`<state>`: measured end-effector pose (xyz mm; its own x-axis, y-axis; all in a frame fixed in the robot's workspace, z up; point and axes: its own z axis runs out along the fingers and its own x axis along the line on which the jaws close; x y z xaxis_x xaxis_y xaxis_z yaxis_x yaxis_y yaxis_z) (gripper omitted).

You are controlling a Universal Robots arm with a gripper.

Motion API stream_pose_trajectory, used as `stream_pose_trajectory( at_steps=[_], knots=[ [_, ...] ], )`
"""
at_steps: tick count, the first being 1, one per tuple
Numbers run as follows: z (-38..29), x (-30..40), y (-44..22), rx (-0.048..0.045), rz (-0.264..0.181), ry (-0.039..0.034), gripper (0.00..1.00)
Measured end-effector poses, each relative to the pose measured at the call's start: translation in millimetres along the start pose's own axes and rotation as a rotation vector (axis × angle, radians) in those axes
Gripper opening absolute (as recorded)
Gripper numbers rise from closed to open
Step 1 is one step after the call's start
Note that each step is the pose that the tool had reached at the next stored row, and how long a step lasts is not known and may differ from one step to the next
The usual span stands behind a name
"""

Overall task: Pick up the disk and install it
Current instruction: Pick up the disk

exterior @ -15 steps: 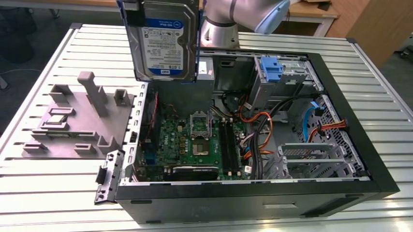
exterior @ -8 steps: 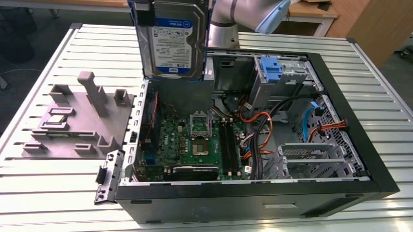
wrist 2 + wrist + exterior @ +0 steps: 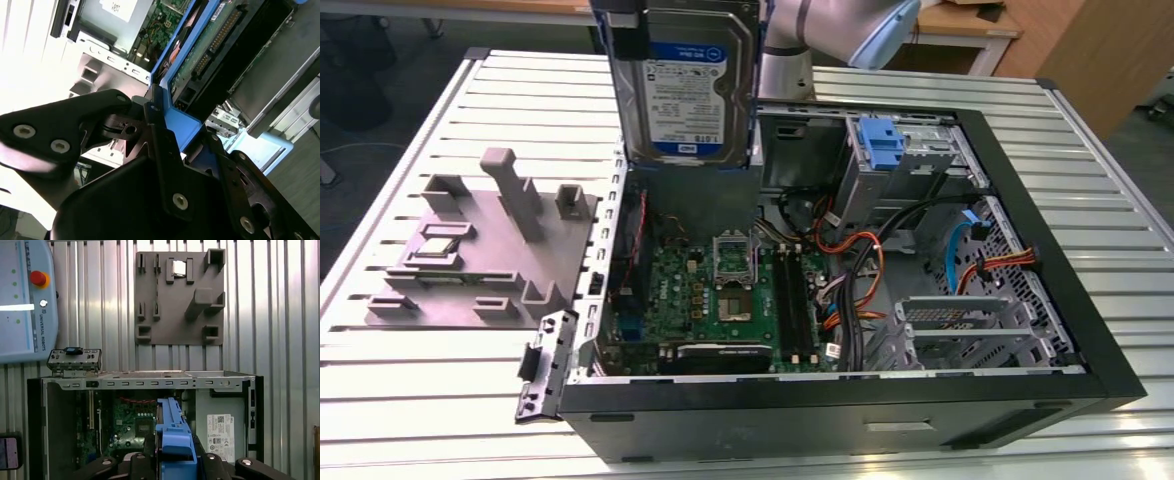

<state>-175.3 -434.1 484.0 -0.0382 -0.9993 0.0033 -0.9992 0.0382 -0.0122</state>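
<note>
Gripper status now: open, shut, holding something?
Gripper: shut on the flat grey metal disk in its blue plastic carrier bracket, held upright above the open black computer case.

I'm working in a robotics lab or test workshop. A ribbed metal table (image 3: 440, 400) carries an open computer case (image 3: 854, 425) and a grey parts holder (image 3: 454, 250). A control tablet (image 3: 20, 315) with a red stop button (image 3: 39, 278) lies near the case, and wooden desks (image 3: 1081, 60) stand beyond the table.
</note>
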Motion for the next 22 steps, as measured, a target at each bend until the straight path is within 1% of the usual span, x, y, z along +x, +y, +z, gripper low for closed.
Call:
stream_pose_trajectory(
  at_steps=[2,4,11,22],
  knots=[
    [0.7,-0.1,-3.7,0.0096,0.000,-0.0003,0.37],
    [1.8,-0.2,-11.0,0.0128,0.000,-0.0006,0.37],
    [4.5,-0.6,-42.2,0.0129,0.000,-0.0005,0.37],
    [6.7,-1.5,-81.8,0.0034,0.000,-0.0001,0.37]
  ],
)
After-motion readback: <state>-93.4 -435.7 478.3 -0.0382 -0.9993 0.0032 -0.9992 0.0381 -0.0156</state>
